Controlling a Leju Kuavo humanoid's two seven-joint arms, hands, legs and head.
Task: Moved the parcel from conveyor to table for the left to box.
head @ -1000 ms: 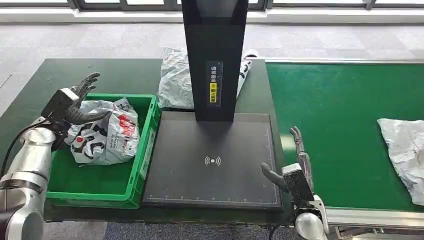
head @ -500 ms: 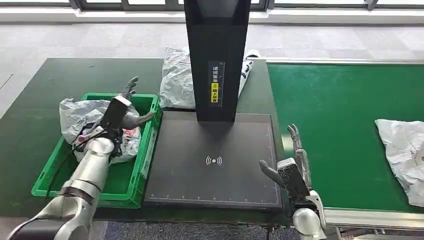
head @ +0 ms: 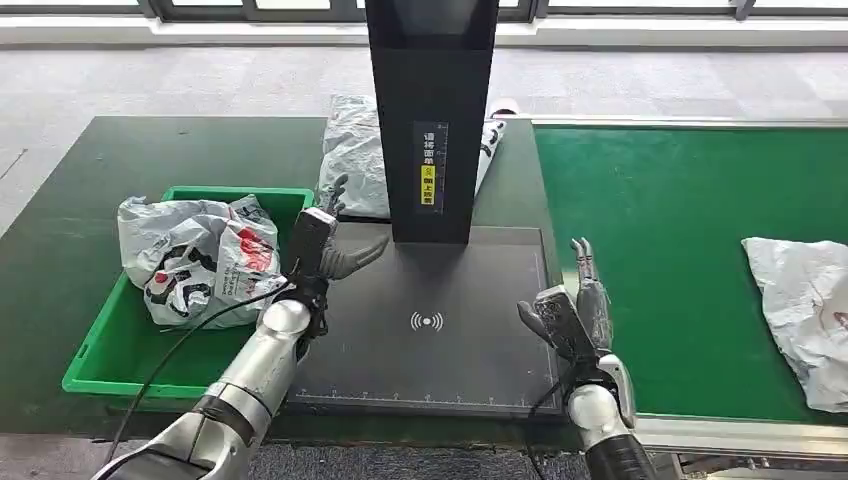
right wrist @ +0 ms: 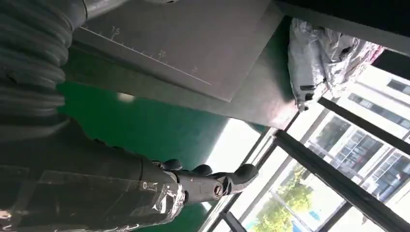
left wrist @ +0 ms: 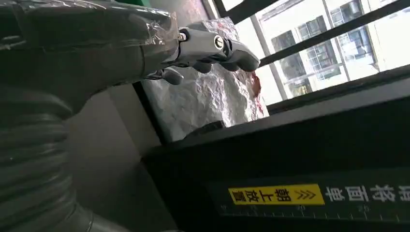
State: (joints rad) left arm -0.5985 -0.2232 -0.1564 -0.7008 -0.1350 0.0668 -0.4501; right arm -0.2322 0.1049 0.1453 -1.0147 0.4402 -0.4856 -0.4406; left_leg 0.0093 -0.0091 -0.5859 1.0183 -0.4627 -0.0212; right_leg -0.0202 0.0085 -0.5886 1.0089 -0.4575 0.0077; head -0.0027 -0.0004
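Both empty with fingers spread, the left robot hand hovers beside the green bin holding a parcel, the right robot hand beside the conveyor.

parcel in crate left of scanner plate, conveyor right

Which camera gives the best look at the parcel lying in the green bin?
The head view: the parcel lies whole in the green bin, its red and black print clear. The wrist views catch a different silvery parcel behind the black stand.
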